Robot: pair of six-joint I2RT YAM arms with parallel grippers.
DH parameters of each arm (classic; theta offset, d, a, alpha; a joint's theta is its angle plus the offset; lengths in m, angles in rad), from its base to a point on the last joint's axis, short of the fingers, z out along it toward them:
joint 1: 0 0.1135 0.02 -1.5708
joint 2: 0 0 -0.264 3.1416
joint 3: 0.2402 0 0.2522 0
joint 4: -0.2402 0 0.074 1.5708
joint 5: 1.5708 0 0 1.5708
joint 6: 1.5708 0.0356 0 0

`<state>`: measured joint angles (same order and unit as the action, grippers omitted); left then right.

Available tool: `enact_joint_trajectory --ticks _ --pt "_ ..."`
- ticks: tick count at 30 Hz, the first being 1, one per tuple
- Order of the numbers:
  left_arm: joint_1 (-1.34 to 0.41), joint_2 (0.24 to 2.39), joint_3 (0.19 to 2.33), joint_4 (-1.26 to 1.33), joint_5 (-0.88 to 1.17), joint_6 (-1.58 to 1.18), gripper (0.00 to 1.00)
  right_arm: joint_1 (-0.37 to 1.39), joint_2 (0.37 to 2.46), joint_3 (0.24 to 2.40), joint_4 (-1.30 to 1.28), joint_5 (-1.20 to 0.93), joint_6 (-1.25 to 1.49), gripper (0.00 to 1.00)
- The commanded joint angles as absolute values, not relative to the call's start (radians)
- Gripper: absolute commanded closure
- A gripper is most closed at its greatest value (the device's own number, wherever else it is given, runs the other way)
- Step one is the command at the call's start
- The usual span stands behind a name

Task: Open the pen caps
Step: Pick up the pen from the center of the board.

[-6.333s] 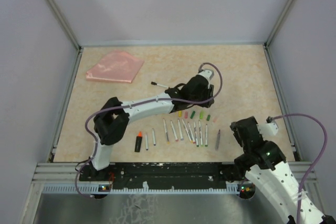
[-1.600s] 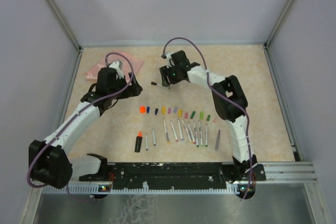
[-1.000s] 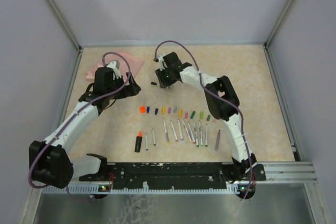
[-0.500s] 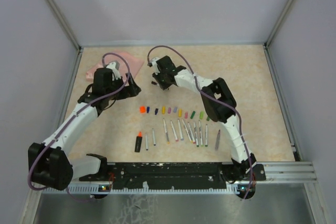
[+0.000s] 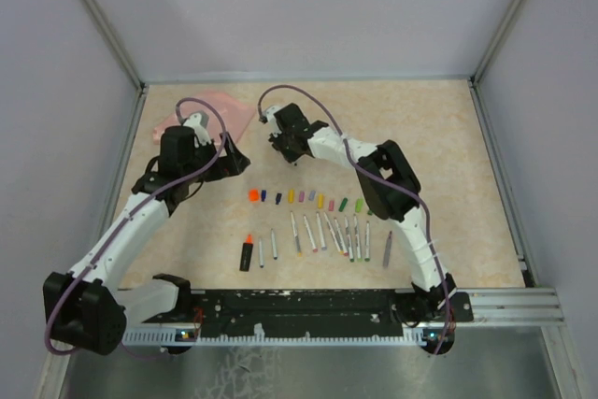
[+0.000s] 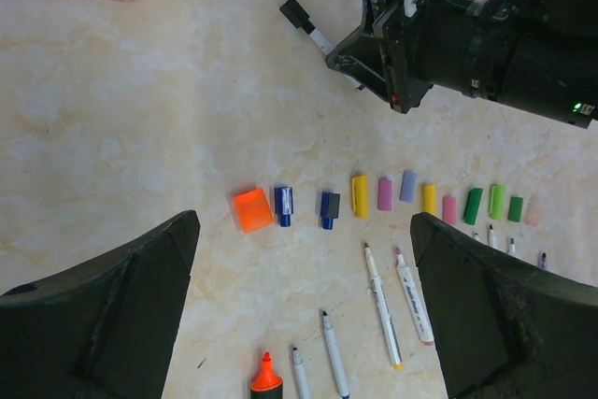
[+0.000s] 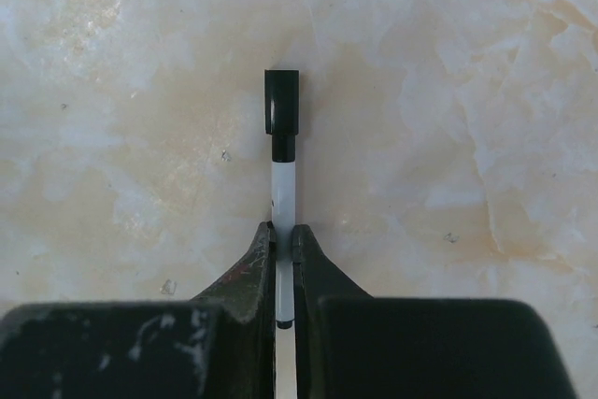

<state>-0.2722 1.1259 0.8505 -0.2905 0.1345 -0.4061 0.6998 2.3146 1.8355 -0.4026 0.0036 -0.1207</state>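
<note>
Right wrist view: right claw (image 7: 283, 242) gripped shut on the white pen barrel (image 7: 283, 184), black cap (image 7: 281, 100) still fitted, apparently the last; detached caps (image 6: 360, 195) lay rowed on the worktop (image 6: 140, 119); left claw (image 6: 304, 231) gaped empty.

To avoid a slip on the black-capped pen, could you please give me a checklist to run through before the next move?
1. Right pincer shut on the pen barrel: ok.
2. Black cap on the pen, free of the fingers: ok.
3. Left pincer open to take the cap: ok.
4. Left pincer lined up with the black cap: not ok; it hangs over the loose caps, apart from it.
5. Grip firm enough to resist a pull: cannot tell.
</note>
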Motion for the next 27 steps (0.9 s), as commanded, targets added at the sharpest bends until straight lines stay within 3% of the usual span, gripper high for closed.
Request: enact_joint_trajectory --ticks 1,10,17,27 --pt "-0.262 1.071 0.825 -0.282 0.178 -0.436 0.01 0.718 2.236 1.747 -0.432 -0.005 -0.109 1.00" --pt "-0.262 1.001 0.760 -0.147 0.366 -0.511 0.01 0.696 1.989 1.541 -0.216 -0.023 -0.009 1.00" --pt "-0.262 0.973 0.711 0.033 0.517 -0.624 0.02 0.609 1.746 1.288 -0.001 -0.217 0.198 1.00" --pt "-0.262 1.054 0.615 0.543 0.714 -0.925 0.02 0.548 1.380 0.906 0.303 -0.416 0.506 1.00"
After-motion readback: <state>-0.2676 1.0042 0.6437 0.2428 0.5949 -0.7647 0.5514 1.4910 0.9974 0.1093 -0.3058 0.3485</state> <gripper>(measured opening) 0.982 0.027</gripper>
